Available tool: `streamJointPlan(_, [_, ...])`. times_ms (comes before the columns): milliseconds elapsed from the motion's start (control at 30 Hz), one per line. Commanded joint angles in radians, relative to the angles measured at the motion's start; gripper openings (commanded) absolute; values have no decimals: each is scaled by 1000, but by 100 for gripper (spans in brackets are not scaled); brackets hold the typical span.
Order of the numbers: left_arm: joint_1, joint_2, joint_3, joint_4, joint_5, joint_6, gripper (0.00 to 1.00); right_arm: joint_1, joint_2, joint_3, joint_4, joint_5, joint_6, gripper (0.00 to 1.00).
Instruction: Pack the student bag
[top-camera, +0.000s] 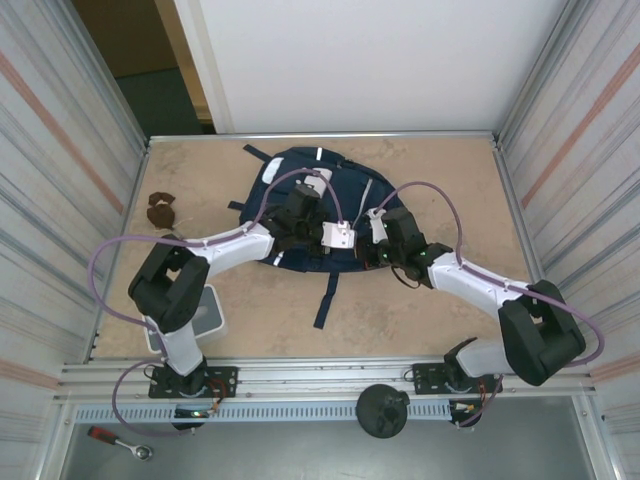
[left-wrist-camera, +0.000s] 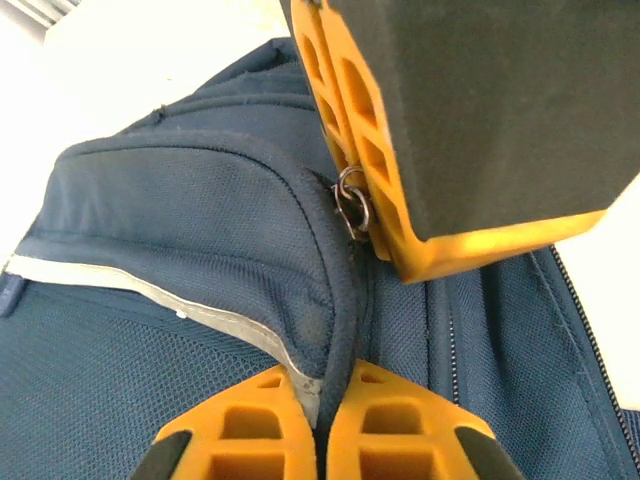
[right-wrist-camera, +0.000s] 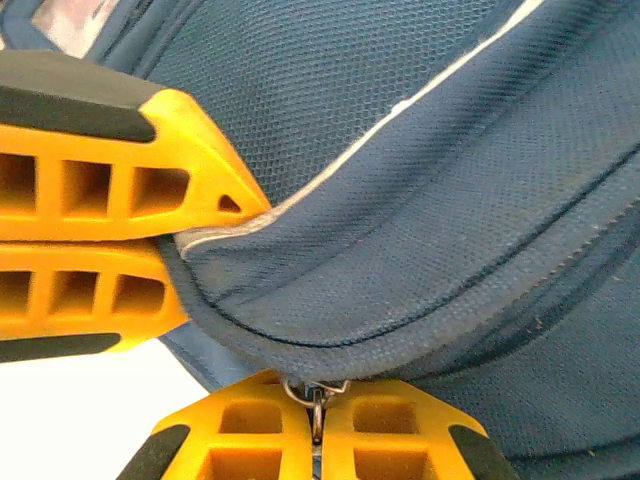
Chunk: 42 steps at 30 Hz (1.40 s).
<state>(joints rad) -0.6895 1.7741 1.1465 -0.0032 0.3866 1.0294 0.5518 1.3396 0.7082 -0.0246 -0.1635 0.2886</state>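
Currently my left pincer (left-wrist-camera: 320, 390) is clamping shut on the piped edge (left-wrist-camera: 335, 300) of the student bag (top-camera: 285, 165), pinching a fold of navy fabric next to the pale reflective stripe (left-wrist-camera: 150, 290). My right pincer (right-wrist-camera: 317, 385) is gripping the zipper pull (left-wrist-camera: 352, 205), with the little metal ring sitting between its closed tips. The two are working just beside each other, almost touching, at one spot on the zip track. The bag is lying flat mid-worktop (top-camera: 440, 180), toward the far side, with straps trailing toward me. Some brown bits (top-camera: 160, 210) are sitting well apart from it near the left edge. Step in hand, I'm judging: working the zipper, left anchoring the fabric and right hauling the slider. I cannot tell if that means opening or closing, since the bag's mouth is not showing. The next move is calling for the right to be dragging the pull in line with the track while the left is holding tension so nothing is bunching. The risk is the ring slipping out.
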Motion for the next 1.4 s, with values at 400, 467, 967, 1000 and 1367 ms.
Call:
streamJointPlan(400, [149,-150,-116,-62,112,96,0,-18,-111,44,-278,353,-66,0])
streamJointPlan(467, [155,-142,-113,-58,67,96,0,-24,-113,54,-306,260,-106,0])
streamJointPlan(967, [168,-153,-130,-77,166,98,0,-69,-98,92,-317,240,-109,0])
streamJointPlan(1000, [171,-160,-137,-81,173,98,0,-83,-87,104,-320,223,-104,0])
streamJointPlan(1367, [208,-242,-213,-57,186,-71,34,-39,-3,137,-233,105,-78,0])
